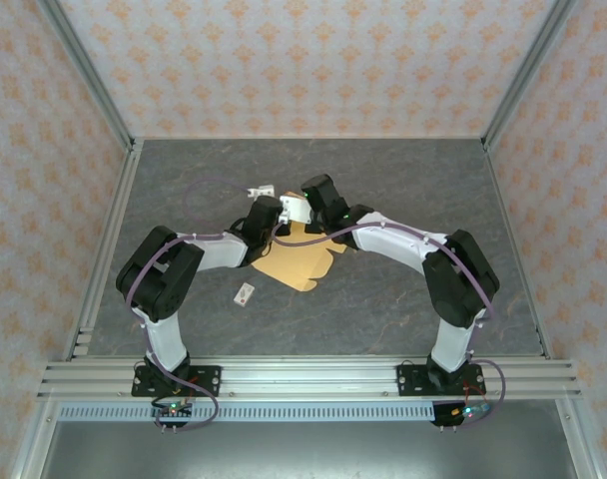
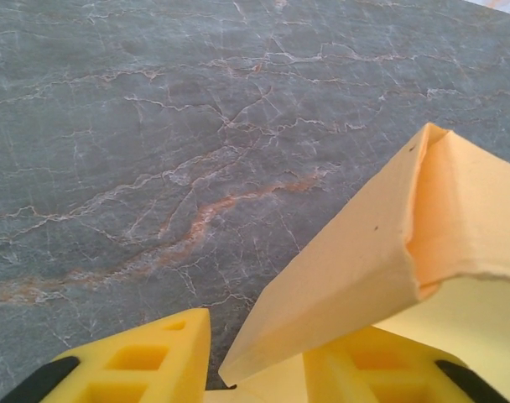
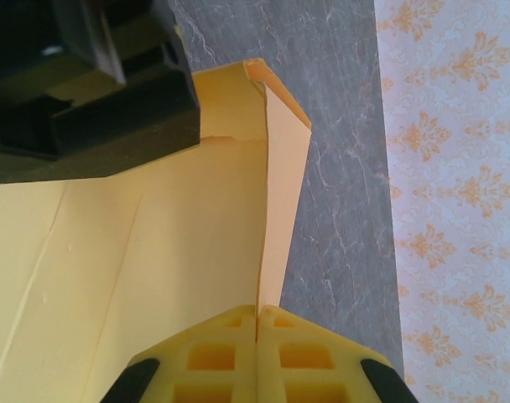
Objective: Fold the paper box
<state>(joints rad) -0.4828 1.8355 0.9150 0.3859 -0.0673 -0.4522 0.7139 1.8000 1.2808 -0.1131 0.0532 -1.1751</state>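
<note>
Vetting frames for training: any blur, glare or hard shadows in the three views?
Top external: evenly lit, sharp, no hard shadows on the table. Left wrist: marbling crisp, no glare. Right wrist: black shape top left looks soft, paper box edge crisp.

Left claw [image 2: 255,357] apart, right claw [image 3: 257,315] closed

Paper box mid-table between 2 grippers

The paper box [image 1: 302,261] lies on the table [image 1: 413,180], with the left gripper [image 2: 257,348] and right gripper [image 3: 257,327] at its far edge and a tag [image 1: 246,293] near-left.
</note>
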